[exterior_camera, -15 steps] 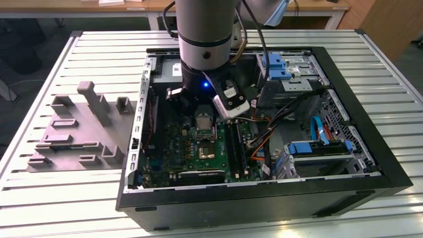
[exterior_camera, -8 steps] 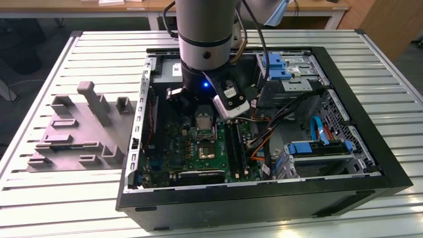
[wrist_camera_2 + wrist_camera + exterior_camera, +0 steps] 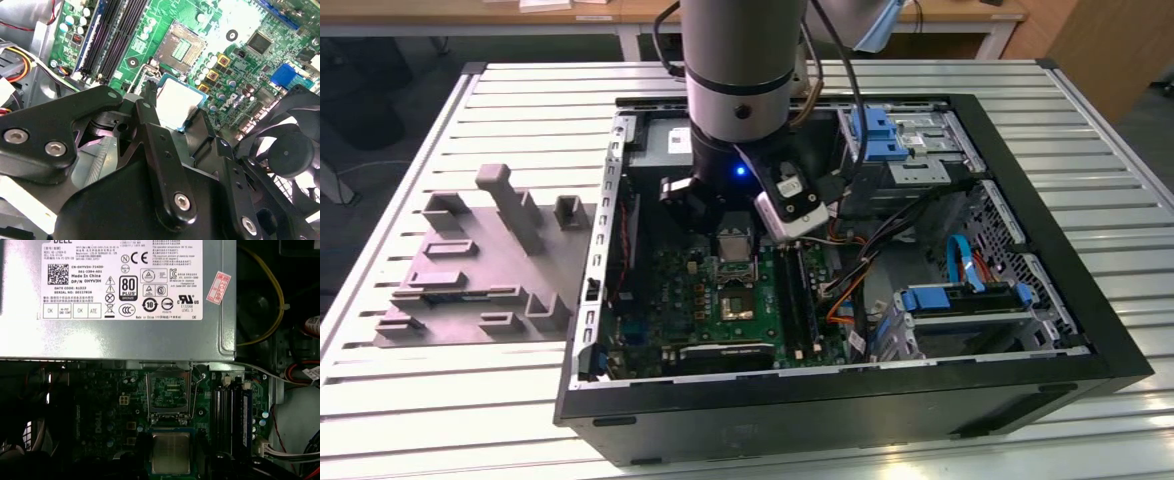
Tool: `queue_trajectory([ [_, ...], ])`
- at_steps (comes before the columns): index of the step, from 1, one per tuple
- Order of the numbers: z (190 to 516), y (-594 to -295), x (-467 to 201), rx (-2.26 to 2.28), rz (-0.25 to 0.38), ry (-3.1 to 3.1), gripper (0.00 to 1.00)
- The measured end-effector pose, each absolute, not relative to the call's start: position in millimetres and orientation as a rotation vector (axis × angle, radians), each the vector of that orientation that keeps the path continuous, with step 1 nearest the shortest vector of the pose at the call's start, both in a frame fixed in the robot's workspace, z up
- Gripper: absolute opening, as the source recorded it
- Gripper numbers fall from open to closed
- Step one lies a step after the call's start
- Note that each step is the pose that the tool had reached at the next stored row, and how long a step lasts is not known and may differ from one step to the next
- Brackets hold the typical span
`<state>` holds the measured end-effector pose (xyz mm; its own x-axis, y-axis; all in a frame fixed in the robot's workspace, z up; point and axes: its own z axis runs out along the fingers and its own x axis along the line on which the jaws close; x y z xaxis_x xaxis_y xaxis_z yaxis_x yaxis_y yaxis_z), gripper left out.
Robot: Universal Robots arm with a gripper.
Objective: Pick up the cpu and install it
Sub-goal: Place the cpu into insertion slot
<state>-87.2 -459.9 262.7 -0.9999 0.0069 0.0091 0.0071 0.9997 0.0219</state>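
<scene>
While the gripper (image 3: 176, 111) clasps the cpu (image 3: 176, 97), a printed label (image 3: 120, 280) covers the power supply (image 3: 120, 340).

One cpu (image 3: 171, 452), one socket (image 3: 169, 392), one motherboard (image 3: 670, 285), one computer case (image 3: 854, 400), one grey tray (image 3: 467, 270), one power supply (image 3: 120, 335), one fan (image 3: 290, 150).
</scene>
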Motion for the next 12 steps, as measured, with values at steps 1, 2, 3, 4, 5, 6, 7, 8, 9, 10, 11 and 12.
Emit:
queue_trajectory([
  [1, 262.7, -459.9, -87.2, -0.011, -0.034, -3.132, 0.47],
  [2, 262.7, -459.9, -87.1, -0.011, -0.034, -3.132, 0.47],
  [3, 262.7, -459.9, -87.1, -0.011, -0.034, -3.132, 0.47],
  [4, 262.6, -459.9, -87.0, -0.011, -0.034, -3.132, 0.47],
  [5, 262.3, -459.9, -87.0, -0.011, -0.034, -3.132, 0.47],
  [6, 262.0, -460.2, -87.0, -0.011, -0.034, -3.132, 0.47],
  [7, 262.0, -460.6, -87.0, -0.011, -0.034, -3.132, 0.47],
  [8, 261.8, -461.0, -87.0, -0.011, -0.034, -3.132, 0.47],
  [9, 261.6, -461.2, -87.0, -0.011, -0.034, -3.132, 0.47],
  [10, 261.3, -461.4, -87.0, -0.011, -0.034, -3.132, 0.47],
  [11, 260.9, -461.6, -87.0, -0.011, -0.034, -3.132, 0.47],
  [12, 260.2, -461.7, -87.0, -0.011, -0.034, -3.132, 0.47],
])
